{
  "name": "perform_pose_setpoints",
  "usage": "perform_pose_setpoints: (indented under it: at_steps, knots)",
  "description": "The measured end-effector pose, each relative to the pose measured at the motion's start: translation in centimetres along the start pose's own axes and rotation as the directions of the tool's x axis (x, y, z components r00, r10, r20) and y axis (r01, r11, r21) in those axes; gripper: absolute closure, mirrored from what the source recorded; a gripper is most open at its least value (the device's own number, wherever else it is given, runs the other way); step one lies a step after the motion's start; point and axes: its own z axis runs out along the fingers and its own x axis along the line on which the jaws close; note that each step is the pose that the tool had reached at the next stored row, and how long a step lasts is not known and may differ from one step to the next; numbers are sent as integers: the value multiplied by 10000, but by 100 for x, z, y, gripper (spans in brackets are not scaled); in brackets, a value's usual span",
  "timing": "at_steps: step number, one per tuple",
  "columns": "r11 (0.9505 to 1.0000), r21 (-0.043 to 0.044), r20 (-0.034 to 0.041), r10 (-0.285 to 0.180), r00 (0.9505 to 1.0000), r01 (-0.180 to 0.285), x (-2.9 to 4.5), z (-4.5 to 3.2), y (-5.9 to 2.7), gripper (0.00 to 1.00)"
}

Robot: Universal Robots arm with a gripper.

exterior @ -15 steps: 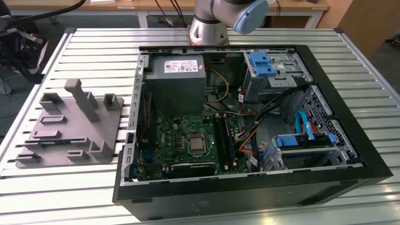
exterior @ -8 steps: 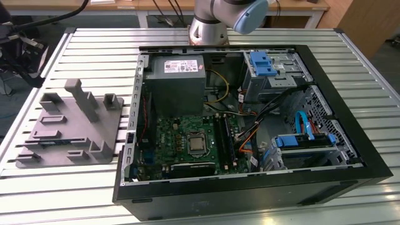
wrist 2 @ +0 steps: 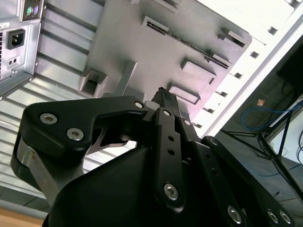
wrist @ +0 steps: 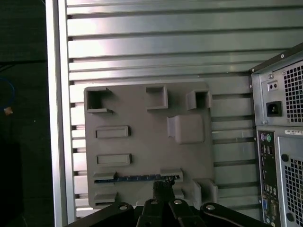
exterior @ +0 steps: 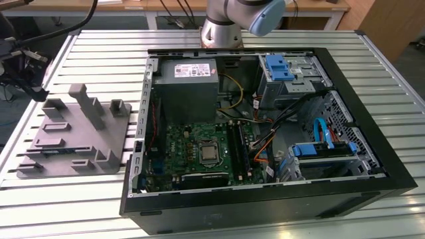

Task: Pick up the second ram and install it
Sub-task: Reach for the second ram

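Gripper (wrist: 162, 185) hangs above the grey block (wrist: 142, 146), fingers pressed together w/ nothing between them, as seen in the first wrist view. The second ram (wrist: 137, 178), a thin dark blue-green stick, sits on edge in a slot along one side of the block, apart from the gripper; the tips line up over one end of the stick. In the exterior view, an open PC case (exterior: 265, 211) stands just beside the block, to the exterior view's right of it, both on a slatted metal table (exterior: 99, 50).
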Motion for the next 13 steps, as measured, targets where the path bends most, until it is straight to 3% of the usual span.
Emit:
perform_pose_setpoints:
  at_steps: [13]
  knots:
    - [10000,0,-3,-1,10000,1,-6,154,-139,90]
